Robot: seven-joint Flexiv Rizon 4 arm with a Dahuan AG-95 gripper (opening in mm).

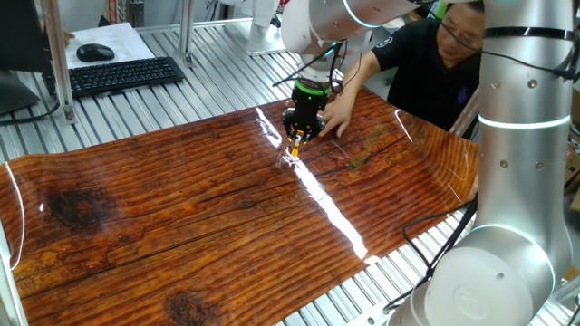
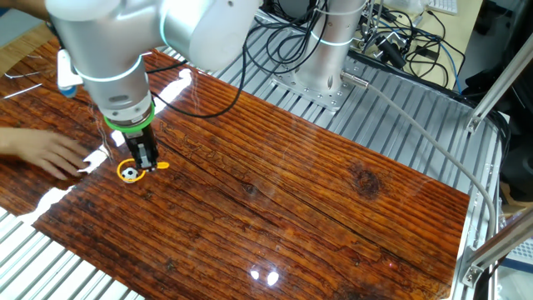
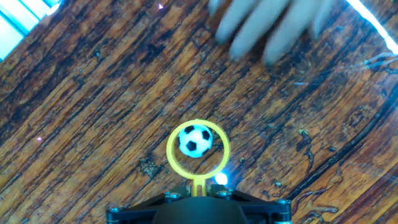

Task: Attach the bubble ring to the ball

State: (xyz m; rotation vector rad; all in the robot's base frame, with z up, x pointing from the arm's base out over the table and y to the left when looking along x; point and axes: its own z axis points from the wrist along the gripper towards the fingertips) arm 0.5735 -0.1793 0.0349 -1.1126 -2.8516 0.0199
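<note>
One keyboard [image 1: 115, 74] and one mouse [image 1: 94, 52] sit far left behind the glossy wood-grain table [image 1: 163, 217]. One gripper [image 1: 299, 136], pressed together on the handle of one bubble ring [image 3: 198, 149], holds it around one ball [image 3: 196, 140] on the tabletop. One person's hand [image 1: 337, 113] rests just beside it.

The silver arm reaches down over the table with its wrist pointing straight downward, the black gripper [image 2: 146, 163] held low just above the surface, its fingers drawn together on the stem of the bubble ring [image 3: 198, 149], whose hoop sticks out past the fingertips
</note>
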